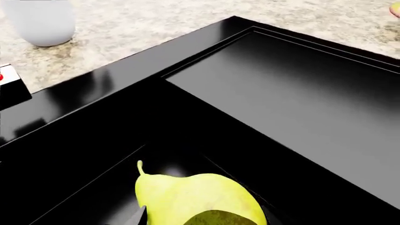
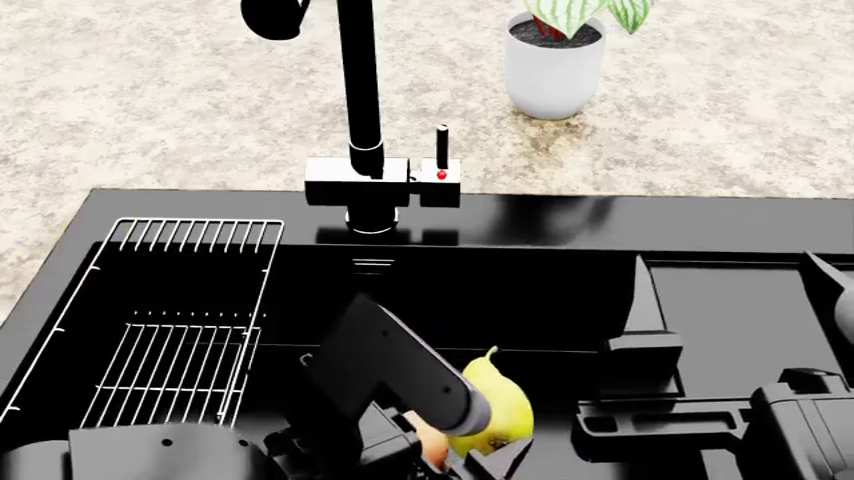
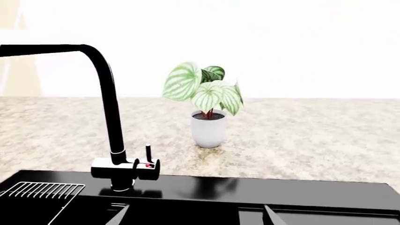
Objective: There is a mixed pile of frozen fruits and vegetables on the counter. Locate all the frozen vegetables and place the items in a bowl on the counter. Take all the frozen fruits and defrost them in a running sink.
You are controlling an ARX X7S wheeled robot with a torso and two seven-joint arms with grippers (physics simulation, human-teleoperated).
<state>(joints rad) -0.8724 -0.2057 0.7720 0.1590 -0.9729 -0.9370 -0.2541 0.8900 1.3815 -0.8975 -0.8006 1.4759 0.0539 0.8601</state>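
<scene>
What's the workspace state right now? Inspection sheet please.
Surface: speckled counter around a black sink.
Job's things: yellow pear low over the basin; a reddish fruit partly hidden beside it; no water seen at the faucet; no bowl or vegetables in view.
Clutter: white plant pot, wire rack.
Grippers: left gripper at the pear, grip not clear; right gripper open over the sink, holding nothing.
Cables: nothing seen.
Surroundings: pale wall behind the counter.
</scene>
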